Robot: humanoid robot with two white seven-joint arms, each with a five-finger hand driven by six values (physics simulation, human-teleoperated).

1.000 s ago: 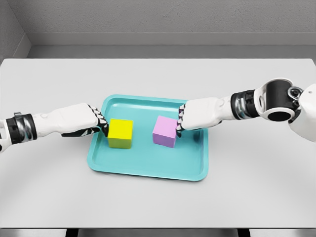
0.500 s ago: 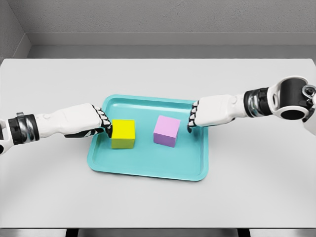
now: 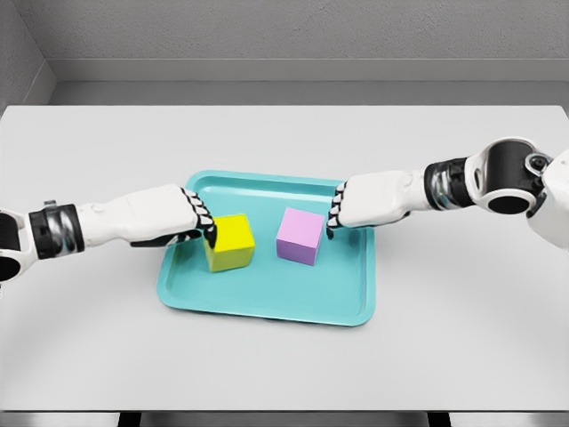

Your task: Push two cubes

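- Yellow cube [image 3: 231,243], turned askew near the teal tray's [image 3: 267,307] left edge, touches the clenched left hand [image 3: 178,216].
- Pink cube [image 3: 300,237] sits mid-tray; clenched right hand [image 3: 356,205] seemingly just clear.

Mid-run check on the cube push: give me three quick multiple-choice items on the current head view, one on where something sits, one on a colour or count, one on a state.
1. Where do both cubes sit?
A. On the bare table
B. Inside the teal tray
C. Stacked on each other

2. What colour is the cube nearer the left hand?
A. Yellow
B. Purple
C. Red

3. How does the right hand stand to the purple cube?
A. Grasping it from above
B. Lifting it off the tray
C. Beside its right face, a slim gap showing

Answers:
1. B: the yellow cube and purple cube both rest within the teal tray, apart from each other.
2. A: the left hand has its fingertips against the yellow cube, which sits turned relative to the tray edges.
3. C: the right hand hangs at the purple cube's right, fingers curled, holding nothing.
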